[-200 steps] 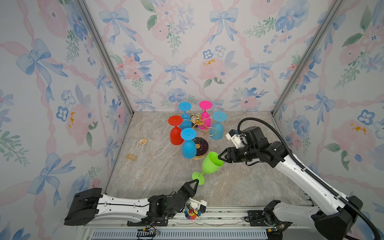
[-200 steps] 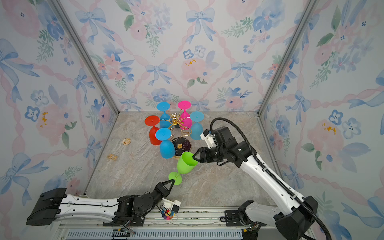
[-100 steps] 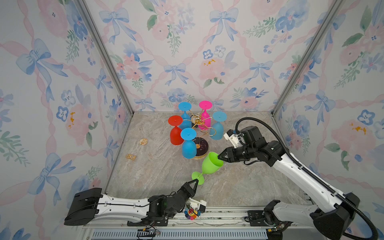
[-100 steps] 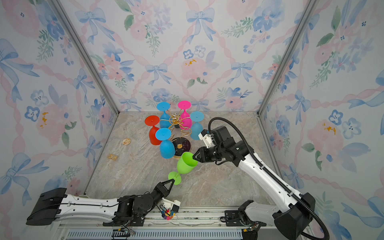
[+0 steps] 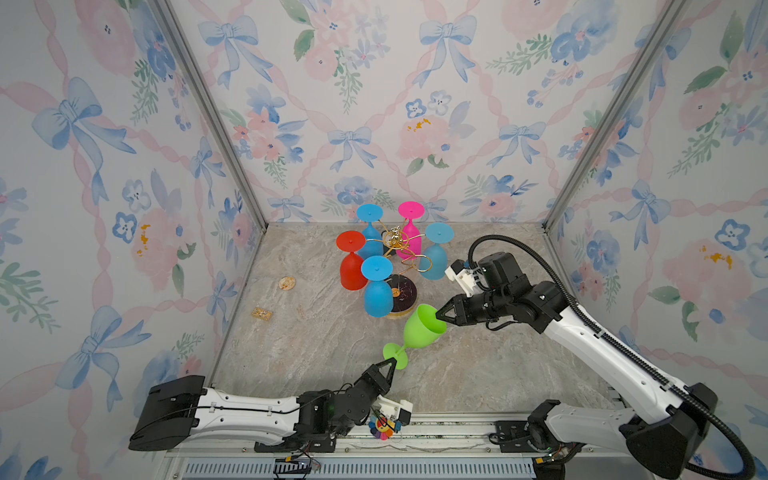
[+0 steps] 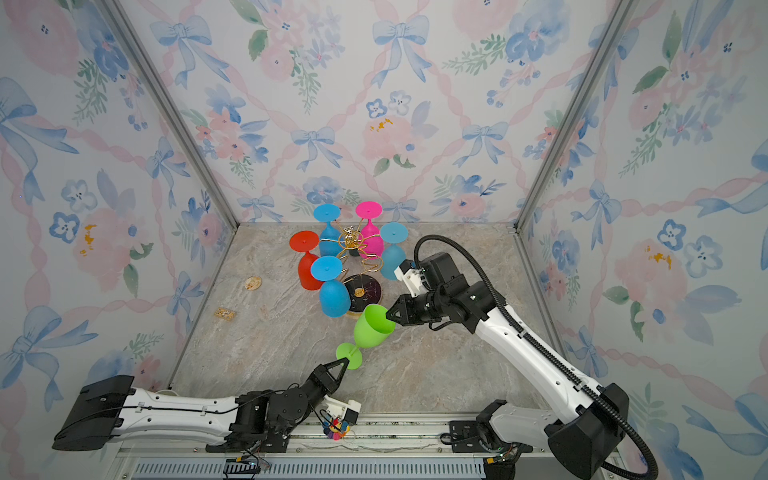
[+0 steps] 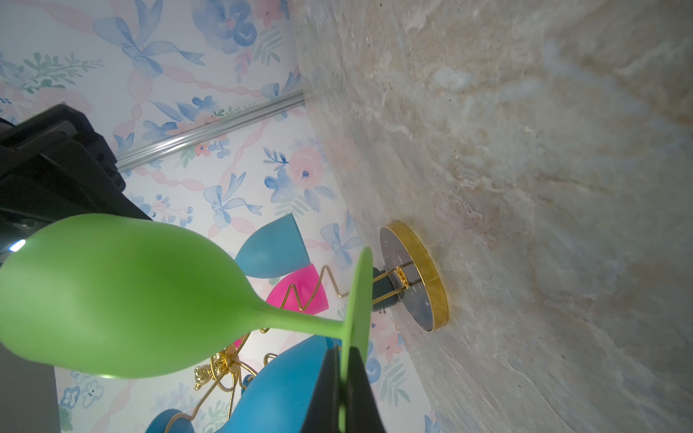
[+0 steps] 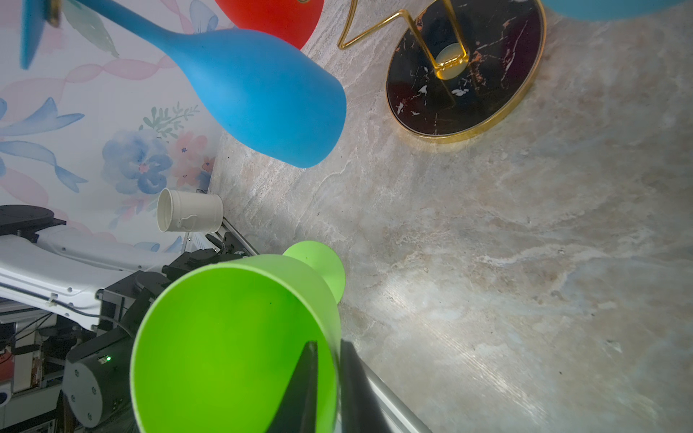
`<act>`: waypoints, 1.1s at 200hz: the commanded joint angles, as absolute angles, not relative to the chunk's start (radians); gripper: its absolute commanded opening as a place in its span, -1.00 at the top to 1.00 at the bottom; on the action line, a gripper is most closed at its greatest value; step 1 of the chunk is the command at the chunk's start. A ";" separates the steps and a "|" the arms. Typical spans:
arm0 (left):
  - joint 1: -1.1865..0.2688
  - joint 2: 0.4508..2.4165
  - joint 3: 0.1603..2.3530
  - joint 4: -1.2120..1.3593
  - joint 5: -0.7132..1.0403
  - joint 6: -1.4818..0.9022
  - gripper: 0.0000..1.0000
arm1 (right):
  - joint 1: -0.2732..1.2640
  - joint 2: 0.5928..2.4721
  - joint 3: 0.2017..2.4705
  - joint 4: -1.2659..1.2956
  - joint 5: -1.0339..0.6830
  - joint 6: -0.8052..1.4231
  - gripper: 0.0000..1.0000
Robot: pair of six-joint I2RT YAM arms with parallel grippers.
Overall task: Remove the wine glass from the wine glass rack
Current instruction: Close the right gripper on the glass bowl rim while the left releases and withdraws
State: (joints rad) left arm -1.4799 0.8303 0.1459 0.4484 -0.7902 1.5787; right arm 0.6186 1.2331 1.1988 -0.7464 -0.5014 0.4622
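Observation:
A green wine glass [image 5: 422, 332] [image 6: 372, 328] hangs tilted above the table, in front of the wine glass rack [image 5: 395, 240] [image 6: 351, 240] and clear of its gold arms. My left gripper [image 5: 390, 366] [image 6: 343, 366] [image 7: 343, 375] is shut on the edge of the glass's round foot. My right gripper [image 5: 438, 316] [image 6: 388, 314] [image 8: 330, 360] pinches the bowl's rim, one finger inside and one outside. The green bowl [image 7: 123, 296] [image 8: 225, 348] fills much of both wrist views. The rack's black, gold-rimmed base [image 7: 431, 277] [image 8: 465, 75] stands just behind.
Three blue glasses, among them the nearest one [image 5: 377, 291], a pink one [image 5: 409, 232] and a red one [image 5: 352, 266], hang upside down on the rack. A round chip [image 5: 286, 283] and a small rectangular piece [image 5: 262, 313] lie at the left. A white cup [image 8: 189, 215] sits by the left arm's base.
The right gripper's jaws have closed in on the green glass's rim. The left gripper and the glass have barely moved.

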 commanded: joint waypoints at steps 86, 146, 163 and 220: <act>-1.485 0.831 0.143 0.479 -0.808 1.581 0.54 | 0.634 1.227 1.204 -0.729 -0.500 0.454 0.92; -1.486 0.833 0.138 0.476 -0.786 1.545 -0.46 | 0.593 1.173 1.200 -0.758 -0.395 0.420 1.00; -1.487 0.829 0.143 0.477 -0.777 1.504 -0.57 | 0.566 1.149 1.200 -0.784 -0.351 0.403 1.00; -1.492 0.841 0.322 0.421 -0.847 0.957 -0.67 | 0.456 1.079 1.206 -0.889 -0.170 0.320 1.00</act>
State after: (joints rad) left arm -1.4868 0.8249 0.2047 0.4465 -0.7918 1.3003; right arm 0.4980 1.1057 1.1984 -0.8108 -0.2771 0.3763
